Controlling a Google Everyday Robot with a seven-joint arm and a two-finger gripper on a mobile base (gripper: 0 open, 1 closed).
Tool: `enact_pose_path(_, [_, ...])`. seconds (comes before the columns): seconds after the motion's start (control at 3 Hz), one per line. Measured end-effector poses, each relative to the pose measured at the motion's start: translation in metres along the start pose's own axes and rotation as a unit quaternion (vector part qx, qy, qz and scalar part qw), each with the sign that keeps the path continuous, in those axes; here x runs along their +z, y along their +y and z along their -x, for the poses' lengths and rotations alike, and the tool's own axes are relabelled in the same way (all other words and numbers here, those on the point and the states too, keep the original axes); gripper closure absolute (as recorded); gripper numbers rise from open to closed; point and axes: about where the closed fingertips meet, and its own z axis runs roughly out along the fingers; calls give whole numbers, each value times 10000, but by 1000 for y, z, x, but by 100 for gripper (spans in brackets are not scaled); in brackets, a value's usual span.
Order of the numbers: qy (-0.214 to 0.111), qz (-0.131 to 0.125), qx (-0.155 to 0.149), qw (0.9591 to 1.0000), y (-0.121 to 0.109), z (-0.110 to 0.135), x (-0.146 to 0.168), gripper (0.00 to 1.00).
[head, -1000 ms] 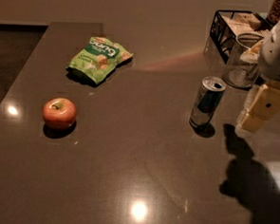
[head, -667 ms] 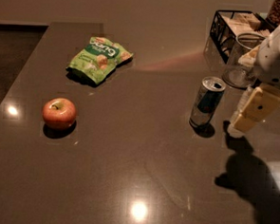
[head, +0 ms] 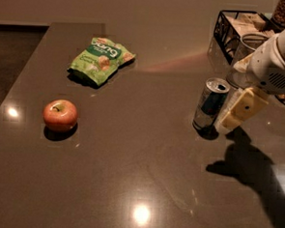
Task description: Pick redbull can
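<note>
The redbull can [head: 210, 104] stands upright on the dark table, right of centre; it is slim, silver and blue, with a silver pull-tab top. My gripper [head: 232, 115] comes down from the upper right on a white arm. Its cream-coloured finger [head: 240, 110] sits just to the right of the can, close against its side. The second finger is only partly visible, so I cannot tell how the gripper stands around the can.
A red apple [head: 60, 115] lies at the left. A green snack bag [head: 100, 59] lies at the back left. A clear glass jar [head: 248, 53] and a black wire basket [head: 237, 25] stand behind the can at the back right.
My gripper has moved left and down, from a short way right of the can to right beside it. The can, apple and bag have not moved.
</note>
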Motion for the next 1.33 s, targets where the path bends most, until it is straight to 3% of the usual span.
enact_pose_path(0.33, [-189,132,182,9996,-5,6,14,0])
enact_pose_path(0.67, [-365,288,309,9984,-5,14,21,16])
enact_pose_path(1.33, [-670,399,351,9963,-6,25,19,64])
